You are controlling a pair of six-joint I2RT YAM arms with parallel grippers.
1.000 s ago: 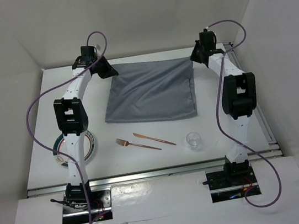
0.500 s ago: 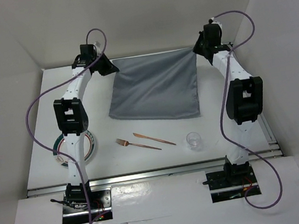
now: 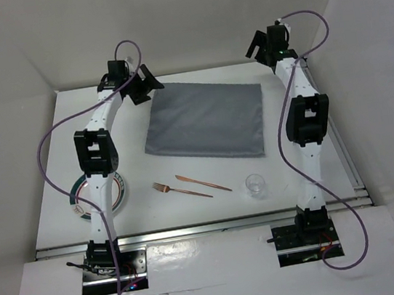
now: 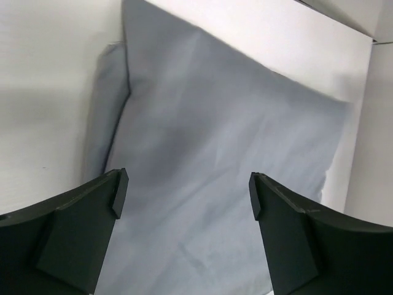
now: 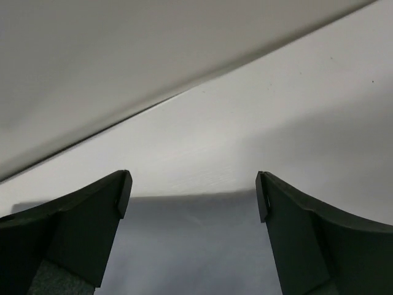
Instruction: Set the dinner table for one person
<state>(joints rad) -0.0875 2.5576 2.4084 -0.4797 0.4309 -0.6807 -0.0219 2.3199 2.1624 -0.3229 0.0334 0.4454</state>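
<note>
Left hand [image 4: 184, 187] and right hand [image 5: 191, 190] spread wide, both empty.
Grey cloth [image 4: 209, 153] lies flat beneath and between them, a placemat by my guess, at the far end of the white table [image 3: 132, 164]; plate [image 3: 119, 191], fork [image 3: 166, 188], knife [image 3: 202, 183] and glass [image 3: 256, 185] wait well behind my hands, with white walls close around.

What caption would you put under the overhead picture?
Left gripper and right gripper, both open, hover near the far corners of a grey cloth; plate, fork, knife and glass wait nearer.
</note>
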